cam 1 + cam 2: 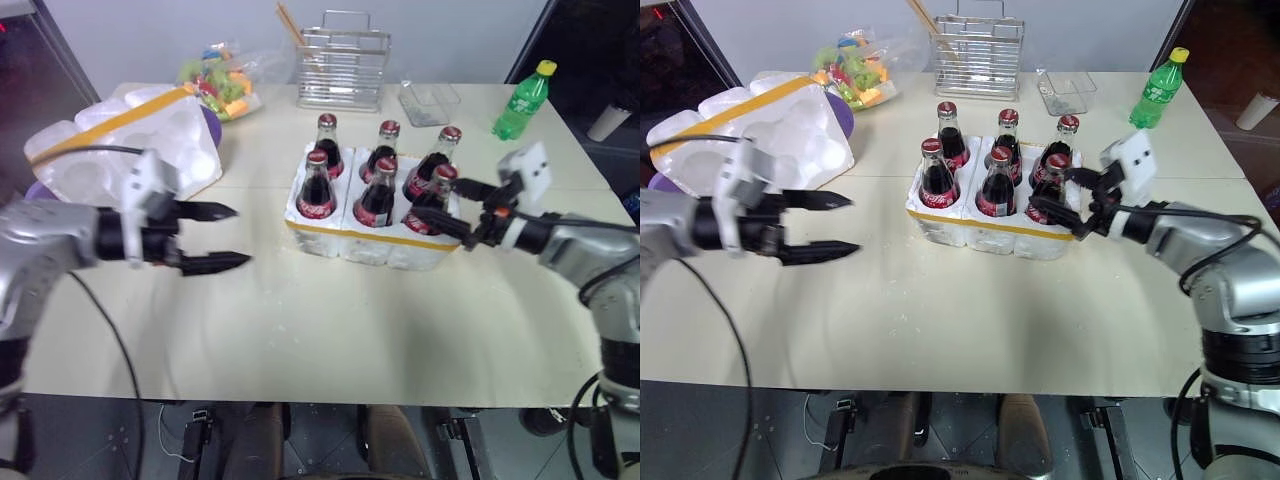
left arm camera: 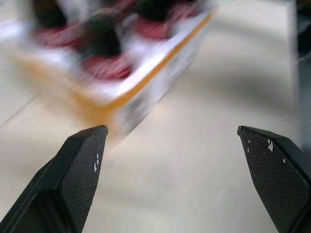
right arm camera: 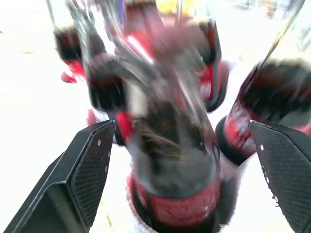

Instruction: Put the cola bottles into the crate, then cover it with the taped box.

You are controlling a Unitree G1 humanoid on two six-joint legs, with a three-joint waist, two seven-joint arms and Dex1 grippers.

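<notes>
A: In the middle of the frame, a little right of centre, the crate (image 1: 365,240) sat on the table (image 1: 330,340) with all six cola bottles (image 1: 378,192) upright in its wells, so loading looked finished and covering was the step in hand

B: And the right gripper (image 1: 447,212)?

A: At the crate's right end, its fingers spread wide on either side of the nearest front bottle (image 3: 175,160), gripping nothing. I'd judge it should back straight out to the right and lift clear without nudging that bottle

B: Where was the taped box (image 1: 125,140)?

A: In the upper left of the frame, hollow side up, a yellow band across it, well apart from the crate. The left gripper (image 1: 222,237) hung in the left-centre, between box and crate, fingers wide apart and empty, tips pointing right toward the crate

B: So the cover was up and to the left of that gripper?

A: Yes, near but not touching. To do it well, I'd say take the box by its rim, turn it hollows-down, and lower it squarely over the caps. A green bottle (image 1: 521,100) stood upper right, out of the way
</notes>
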